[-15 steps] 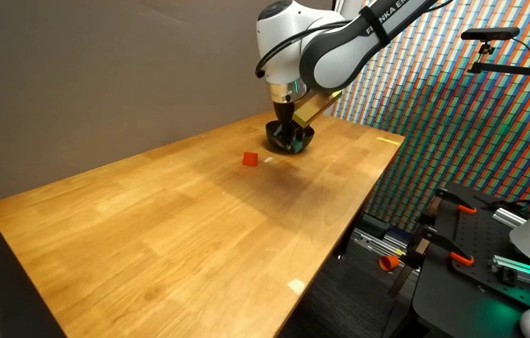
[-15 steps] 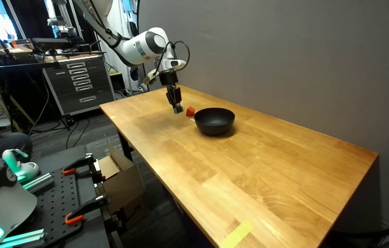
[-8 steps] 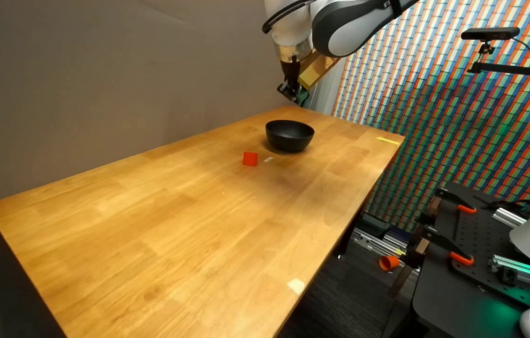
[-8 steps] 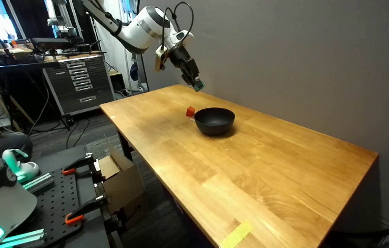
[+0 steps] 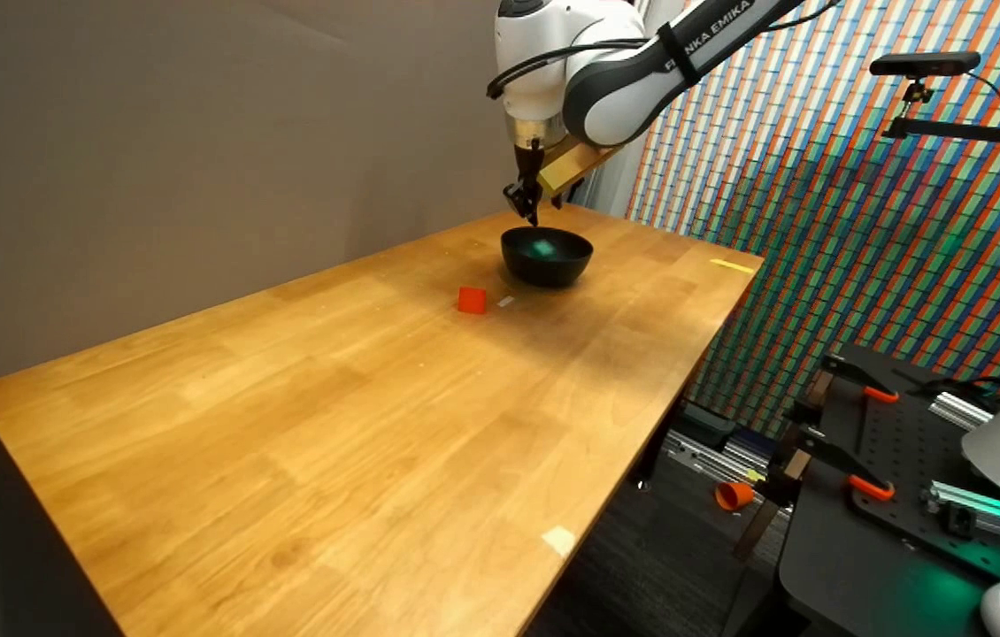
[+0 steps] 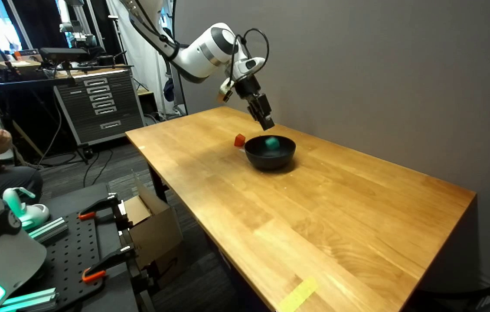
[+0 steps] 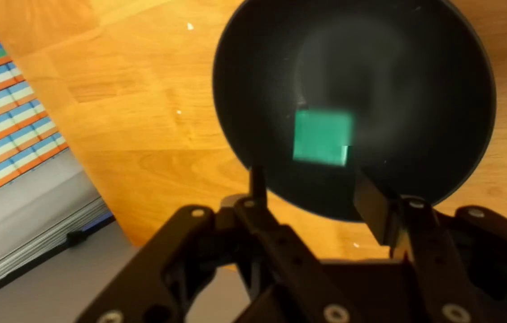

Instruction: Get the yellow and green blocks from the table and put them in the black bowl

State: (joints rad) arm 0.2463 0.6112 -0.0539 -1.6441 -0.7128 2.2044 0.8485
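Claw [image 7: 311, 185] above the black bowl [image 6: 267, 163], jaws spread apart. Green block [image 7: 321, 137] inside the bowl, blurred in wrist view; can't tell if it touches the bottom. Bowl upright on the counter [image 5: 288, 460]. Red-orange block [image 5: 472, 300] also on the counter, near the bowl but not touching, small pale mark [image 5: 506, 301] between them.
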